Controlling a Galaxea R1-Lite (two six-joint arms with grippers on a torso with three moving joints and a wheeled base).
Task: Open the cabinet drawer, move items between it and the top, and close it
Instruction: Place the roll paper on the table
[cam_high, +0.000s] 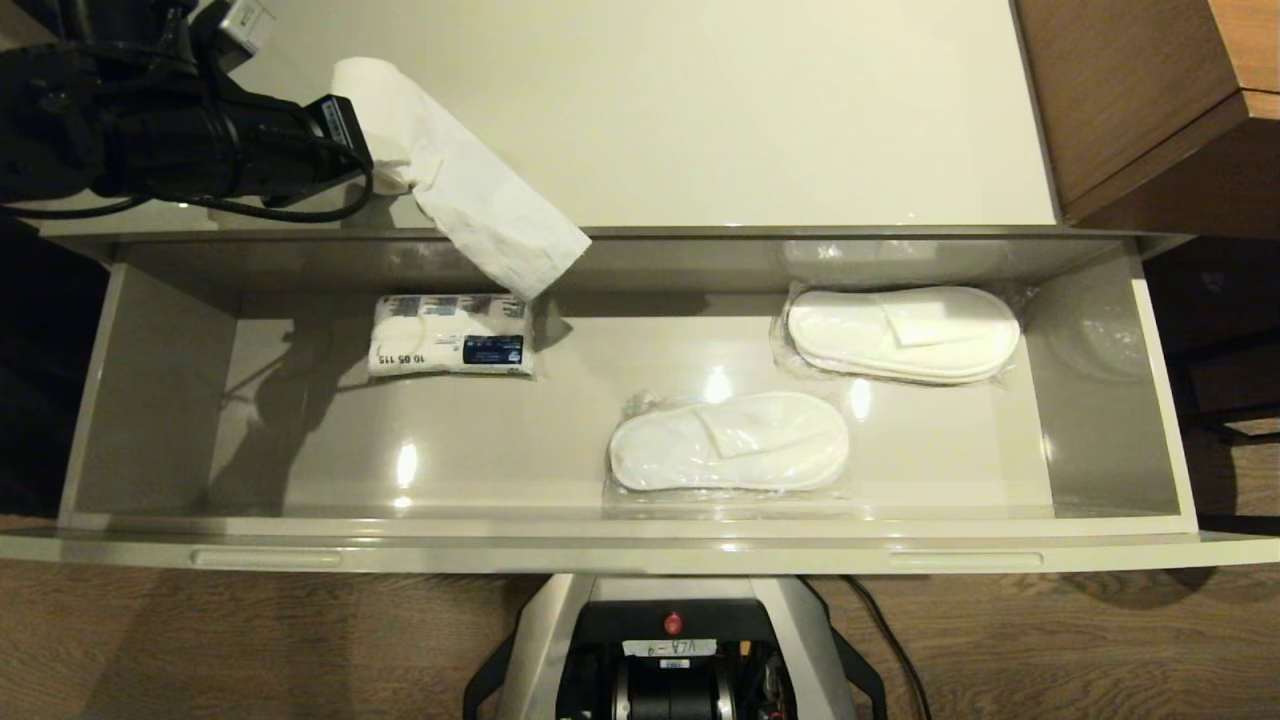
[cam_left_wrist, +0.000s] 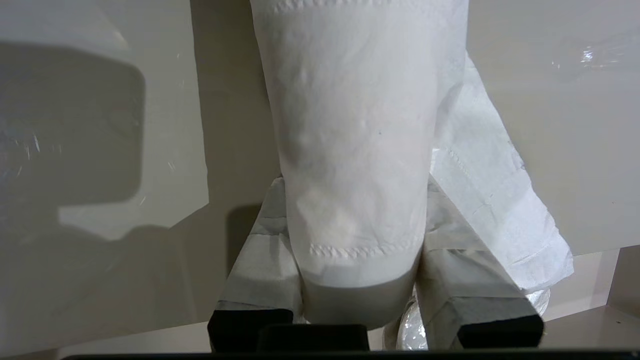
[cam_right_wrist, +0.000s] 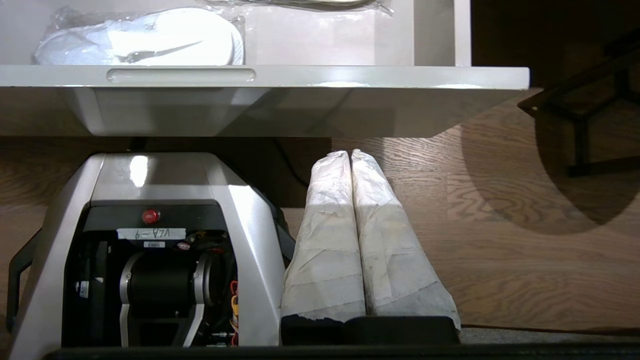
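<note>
The cabinet drawer is pulled fully open below the glossy cream top. Inside lie two wrapped white slipper pairs and a white packet with a blue label. My left gripper is over the top's front left edge, shut on the white paper roll. The roll's loose tail hangs over the drawer's back. In the left wrist view both taped fingers press the roll. My right gripper is shut and empty, parked low beside my base.
A brown wooden furniture piece stands against the top's right end. My base sits on the wooden floor just in front of the drawer's front edge. A dark frame stands on the floor to the right.
</note>
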